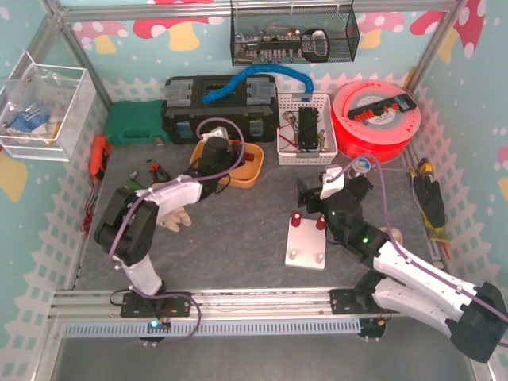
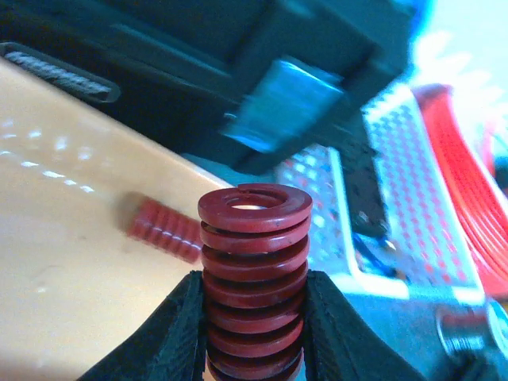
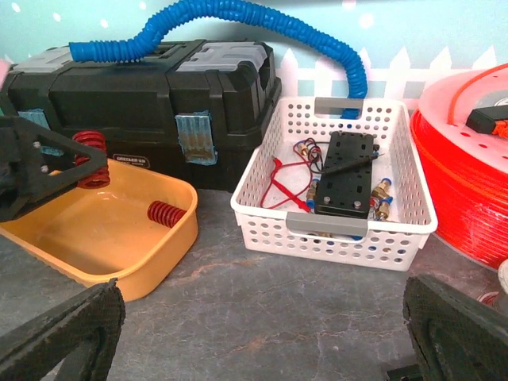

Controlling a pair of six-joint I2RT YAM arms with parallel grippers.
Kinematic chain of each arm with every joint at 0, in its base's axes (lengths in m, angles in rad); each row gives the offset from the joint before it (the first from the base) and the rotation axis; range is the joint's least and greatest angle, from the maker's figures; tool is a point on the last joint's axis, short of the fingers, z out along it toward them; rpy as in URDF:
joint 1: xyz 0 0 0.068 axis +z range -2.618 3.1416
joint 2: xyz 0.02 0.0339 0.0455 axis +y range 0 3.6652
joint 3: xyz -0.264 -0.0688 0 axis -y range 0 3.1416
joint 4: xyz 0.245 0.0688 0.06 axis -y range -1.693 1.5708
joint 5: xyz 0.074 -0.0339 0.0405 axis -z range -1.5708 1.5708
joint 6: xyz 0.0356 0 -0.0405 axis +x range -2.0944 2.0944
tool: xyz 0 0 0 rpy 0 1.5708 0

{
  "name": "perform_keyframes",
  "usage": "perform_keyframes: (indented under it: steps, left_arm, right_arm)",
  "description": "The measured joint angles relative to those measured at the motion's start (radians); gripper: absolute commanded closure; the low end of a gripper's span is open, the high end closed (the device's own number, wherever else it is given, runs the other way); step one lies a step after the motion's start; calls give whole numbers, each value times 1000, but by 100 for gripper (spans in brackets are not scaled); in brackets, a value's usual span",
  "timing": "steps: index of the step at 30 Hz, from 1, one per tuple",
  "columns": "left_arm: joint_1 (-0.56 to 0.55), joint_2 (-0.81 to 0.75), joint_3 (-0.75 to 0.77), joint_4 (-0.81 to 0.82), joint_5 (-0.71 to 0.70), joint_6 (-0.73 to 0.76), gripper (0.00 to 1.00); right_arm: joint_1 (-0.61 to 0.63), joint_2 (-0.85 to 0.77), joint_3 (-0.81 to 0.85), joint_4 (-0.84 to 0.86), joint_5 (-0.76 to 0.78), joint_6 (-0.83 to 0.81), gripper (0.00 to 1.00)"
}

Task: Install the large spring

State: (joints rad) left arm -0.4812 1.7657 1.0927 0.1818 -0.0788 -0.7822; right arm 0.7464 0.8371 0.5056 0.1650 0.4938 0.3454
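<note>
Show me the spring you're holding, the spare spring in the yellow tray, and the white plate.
Held spring (image 2: 254, 270): left wrist view, middle coils.
Spare spring (image 3: 165, 213): right wrist view, its side.
White plate (image 1: 307, 246): top view, bare centre.

Bare tabletop (image 1: 254, 230) lay open between the yellow tray (image 1: 242, 181) and the white post plate (image 1: 308, 250), toward the near edge. Along the far edge the black toolbox (image 1: 182, 119), white basket (image 1: 283, 131) and red spool (image 1: 373, 127) stood side by side (hardly a gap among them). The right claw (image 1: 311, 198) crowded the plate's far side.
</note>
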Motion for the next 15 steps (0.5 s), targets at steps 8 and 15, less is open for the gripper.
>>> perform_keyframes:
  steps: [8,15]
  left_arm:
    - [-92,-214,-321,388,106,313,87]
    - [-218,-341,-533,650,148,638,88]
  right_arm:
    - [0,4,15,-42,-20,6,5]
    - [0,10,145,-148,-176,43,11]
